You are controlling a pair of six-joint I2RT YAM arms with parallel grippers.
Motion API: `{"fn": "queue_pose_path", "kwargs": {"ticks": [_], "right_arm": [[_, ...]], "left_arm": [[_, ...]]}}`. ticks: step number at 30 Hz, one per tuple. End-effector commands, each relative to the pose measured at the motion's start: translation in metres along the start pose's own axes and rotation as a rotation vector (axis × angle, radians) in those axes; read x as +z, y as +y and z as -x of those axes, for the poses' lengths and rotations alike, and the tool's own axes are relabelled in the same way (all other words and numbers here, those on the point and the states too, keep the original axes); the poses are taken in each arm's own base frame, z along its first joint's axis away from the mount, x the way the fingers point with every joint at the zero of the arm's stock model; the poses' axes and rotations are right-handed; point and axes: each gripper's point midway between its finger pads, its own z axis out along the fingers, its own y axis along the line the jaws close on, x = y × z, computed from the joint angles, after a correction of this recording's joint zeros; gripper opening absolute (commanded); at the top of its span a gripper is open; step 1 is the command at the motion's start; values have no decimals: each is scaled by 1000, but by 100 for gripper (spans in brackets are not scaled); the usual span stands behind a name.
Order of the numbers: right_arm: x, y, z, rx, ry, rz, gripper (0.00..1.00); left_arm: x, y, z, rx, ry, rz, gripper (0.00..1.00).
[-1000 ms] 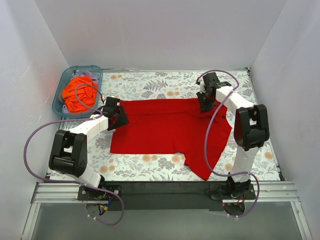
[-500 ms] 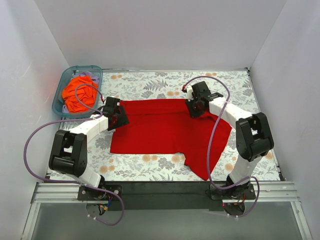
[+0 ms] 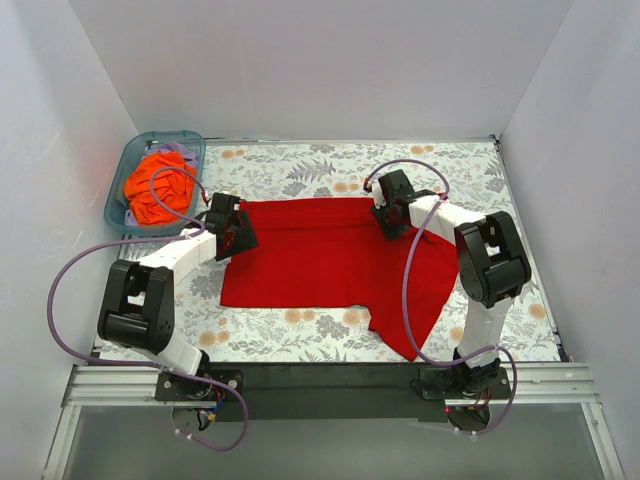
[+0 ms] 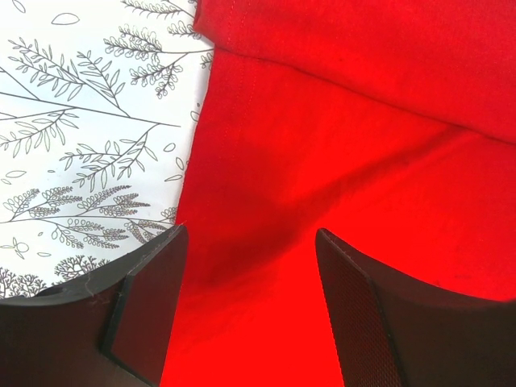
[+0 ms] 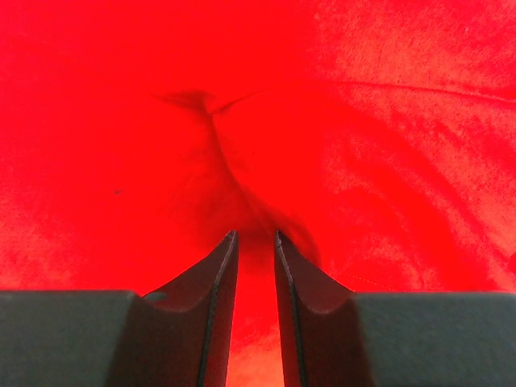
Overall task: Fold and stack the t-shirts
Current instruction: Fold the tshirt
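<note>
One red t-shirt [image 3: 320, 265] lies under right gripper [image 5: 254, 242].

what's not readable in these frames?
- Top view: red t-shirt, its right side lies under the right arm.
- Top view: orange t-shirt is bunched in the teal bin; purple item by it is too small to identify.
- Right wrist: red cloth fills the frame; which part the right gripper is over is unclear.
- Left wrist: whether the open left gripper touches cloth.
</note>
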Motion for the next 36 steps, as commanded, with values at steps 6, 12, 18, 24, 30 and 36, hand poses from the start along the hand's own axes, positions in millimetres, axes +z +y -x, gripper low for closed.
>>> {"fn": "queue_pose_path", "kwargs": {"ticks": [6, 12, 18, 24, 30, 36], "right_arm": [[-3, -16, 26, -12, -78, -68, 32], [-4, -22, 27, -26, -80, -99, 33], [4, -23, 22, -28, -60, -105, 33], [10, -26, 19, -8, -59, -86, 31], [12, -28, 16, 30, -66, -28, 26], [13, -24, 13, 60, -72, 40, 22]], "left_arm": [[-1, -8, 10, 4, -16, -25, 63], [-1, -9, 11, 6, -15, -30, 63], [-1, -9, 10, 6, -13, -32, 63], [0, -10, 8, 7, -6, -35, 63], [0, -10, 8, 7, -4, -37, 63], [0, -11, 8, 11, -3, -40, 63]]}}
